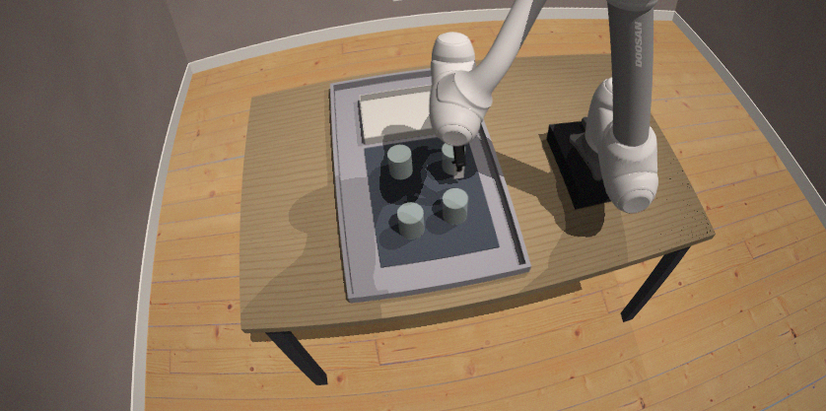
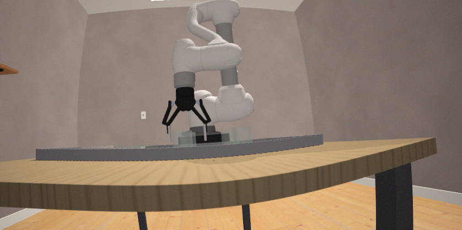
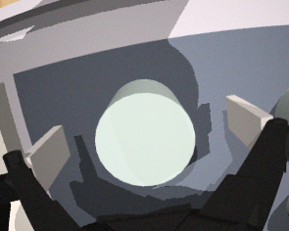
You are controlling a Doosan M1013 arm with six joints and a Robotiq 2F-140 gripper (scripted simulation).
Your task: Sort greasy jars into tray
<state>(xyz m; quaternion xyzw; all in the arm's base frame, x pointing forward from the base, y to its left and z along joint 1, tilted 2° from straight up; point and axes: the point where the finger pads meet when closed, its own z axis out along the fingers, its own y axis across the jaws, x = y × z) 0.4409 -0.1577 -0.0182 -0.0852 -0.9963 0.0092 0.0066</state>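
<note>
Four pale green jars stand mouth down on the dark mat (image 1: pixel 439 244) (image 3: pixel 235 59): back left jar (image 1: pixel 399 162), back right jar (image 1: pixel 447 159) (image 3: pixel 145 139), front left jar (image 1: pixel 410 221) and front right jar (image 1: pixel 455 207). The cream tray (image 1: pixel 392 114) lies behind the mat, and no jar shows in its visible part. My gripper (image 1: pixel 459 169) (image 2: pixel 187 137) (image 3: pixel 145 126) is open. It points down over the back right jar, with one pad on each side and a gap at both. The arm hides part of the tray, and the gripper part of that jar.
The grey steel table top (image 1: pixel 433 276) carries mat and tray and has raised rims (image 1: pixel 340 205) (image 2: pixel 129 154). It lies on a wooden table (image 1: pixel 289 176). In the wrist view, two other jars show cut off at the right edge, one close beyond the right finger.
</note>
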